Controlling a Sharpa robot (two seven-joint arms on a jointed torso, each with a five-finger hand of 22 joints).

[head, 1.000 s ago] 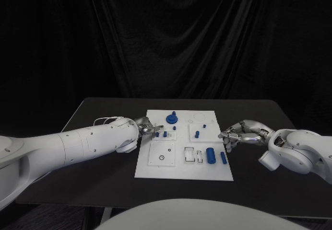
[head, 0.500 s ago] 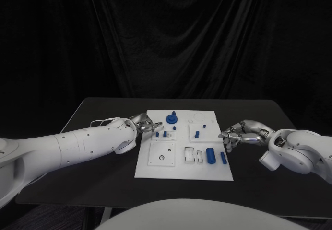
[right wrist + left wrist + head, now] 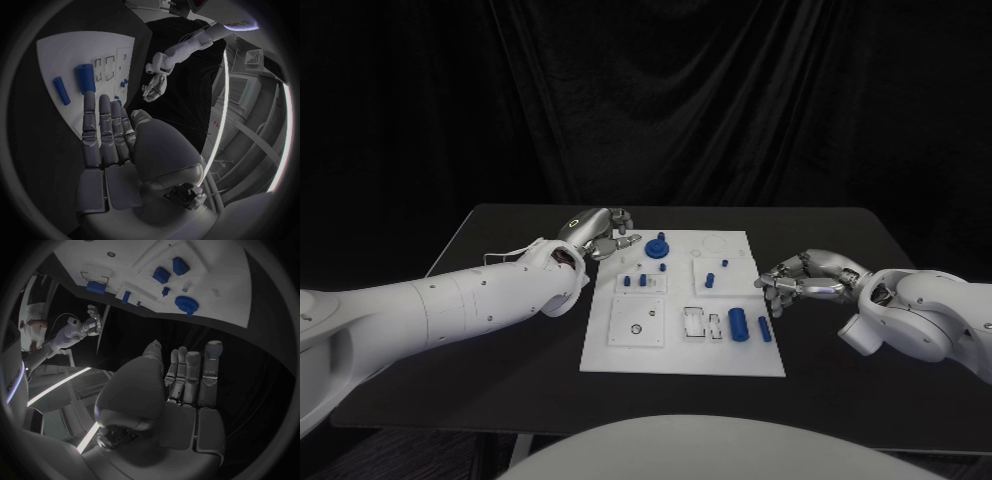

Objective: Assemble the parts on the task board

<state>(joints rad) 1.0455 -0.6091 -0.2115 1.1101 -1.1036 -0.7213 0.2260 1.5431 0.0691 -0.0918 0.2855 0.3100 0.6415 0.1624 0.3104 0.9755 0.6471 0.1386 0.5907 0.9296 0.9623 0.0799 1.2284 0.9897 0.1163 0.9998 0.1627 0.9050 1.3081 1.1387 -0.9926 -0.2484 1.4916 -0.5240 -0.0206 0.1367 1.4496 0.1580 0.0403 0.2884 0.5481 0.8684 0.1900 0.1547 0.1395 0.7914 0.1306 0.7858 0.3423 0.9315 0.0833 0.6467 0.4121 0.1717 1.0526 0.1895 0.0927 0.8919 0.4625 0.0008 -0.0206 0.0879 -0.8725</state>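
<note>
The white task board (image 3: 678, 345) lies in the middle of the table. On it are a round blue knobbed part (image 3: 658, 247) at the far end, two small blue blocks (image 3: 636, 281), a small blue peg (image 3: 711, 279), a thick blue cylinder (image 3: 738, 324) and a thinner one (image 3: 766, 328). My left hand (image 3: 603, 235) hovers raised at the board's far left corner, its fingers (image 3: 187, 375) partly bent and holding nothing. My right hand (image 3: 798, 281) hangs at the board's right edge beside the cylinders (image 3: 85, 77), with its fingers (image 3: 103, 125) partly bent and bare.
The black table (image 3: 488, 330) extends on both sides of the board, with a dark curtain behind. Several black-rimmed slots (image 3: 697, 322) sit in the board's near half. My bulky left forearm (image 3: 459, 300) lies over the table's left side.
My left hand has lifted from the board's left edge and moved toward the far left corner, beside the round blue part. The right hand has stayed put.
</note>
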